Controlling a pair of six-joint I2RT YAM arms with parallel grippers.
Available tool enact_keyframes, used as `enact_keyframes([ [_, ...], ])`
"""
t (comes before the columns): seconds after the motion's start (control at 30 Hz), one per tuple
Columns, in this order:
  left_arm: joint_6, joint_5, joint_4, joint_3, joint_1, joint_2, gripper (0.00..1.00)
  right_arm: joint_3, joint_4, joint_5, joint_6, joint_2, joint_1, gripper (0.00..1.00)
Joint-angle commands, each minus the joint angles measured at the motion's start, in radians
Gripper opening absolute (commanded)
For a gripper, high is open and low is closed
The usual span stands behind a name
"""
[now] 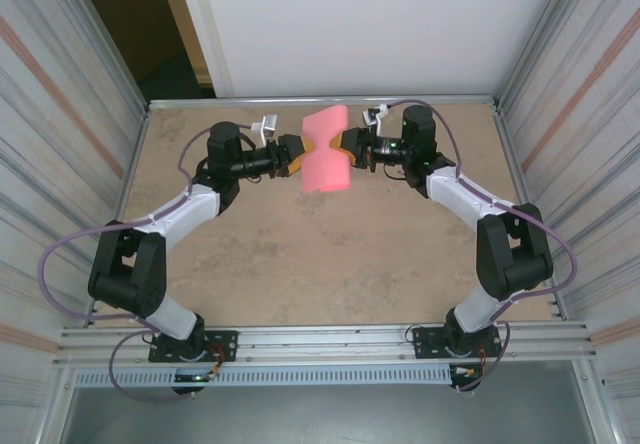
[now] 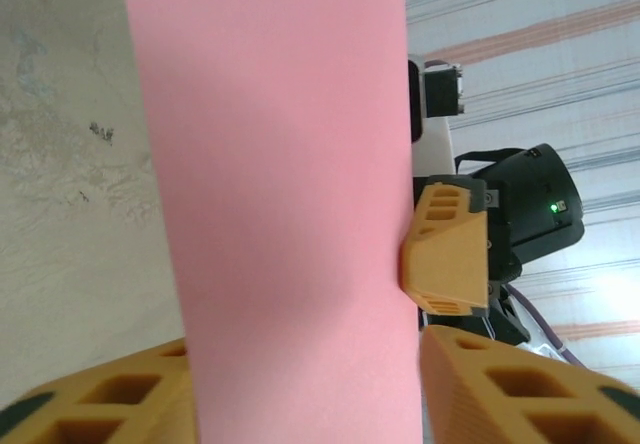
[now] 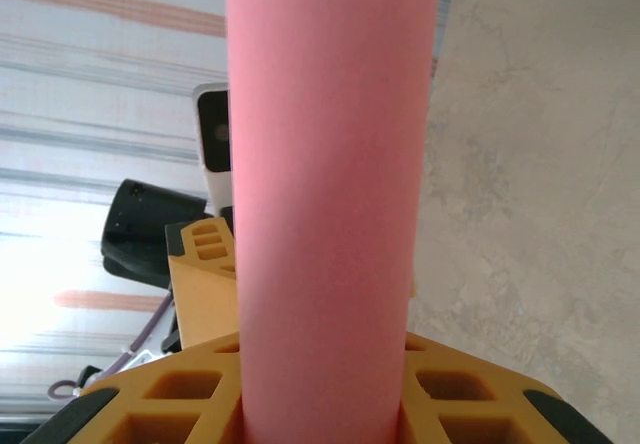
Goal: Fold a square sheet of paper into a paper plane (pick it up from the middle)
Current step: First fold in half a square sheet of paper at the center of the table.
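Square sheet of paper [image 1: 326,172] held over the far middle of the bench [image 1: 300,254], pinched at its waist.
Left hand [image 1: 299,154] and right hand [image 1: 345,148] clench it from opposite sides, equally near; its long axis runs across their line.

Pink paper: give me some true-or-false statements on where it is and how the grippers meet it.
1. The pink paper lies flat on the table. False: it is held up between the grippers.
2. The left gripper and right gripper meet it from opposite sides. True.
3. It sits at the table's near edge. False: it is toward the far edge.
4. From above it looks narrowest at its middle, where the grippers meet it. True.
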Motion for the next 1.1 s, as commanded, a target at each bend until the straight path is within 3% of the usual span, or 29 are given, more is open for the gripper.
enact_keyframes([
  [0.0,0.025,0.010,0.003,0.017,0.008,-0.039,0.42,0.001,-0.058,-0.008,-0.062,-0.044,0.001,0.32],
  [0.23,0.046,0.017,-0.042,0.037,0.009,-0.020,0.23,0.007,-0.135,0.011,-0.120,-0.042,0.000,0.33],
  [0.4,0.053,0.009,-0.052,0.035,0.016,-0.013,0.17,0.023,-0.257,0.044,-0.214,-0.041,-0.004,0.36],
  [0.57,0.080,0.002,-0.090,0.045,0.016,-0.005,0.01,0.018,-0.334,0.082,-0.270,-0.048,-0.022,0.48],
  [0.67,0.114,-0.017,-0.148,0.054,0.014,-0.007,0.00,0.022,-0.410,0.129,-0.316,-0.069,-0.049,0.63],
  [0.77,0.147,-0.034,-0.203,0.073,0.004,-0.010,0.00,0.034,-0.535,0.222,-0.386,-0.097,-0.090,0.69],
  [1.07,0.245,-0.125,-0.475,0.222,-0.078,0.037,0.00,0.051,-0.818,0.575,-0.517,-0.178,-0.182,0.71],
])
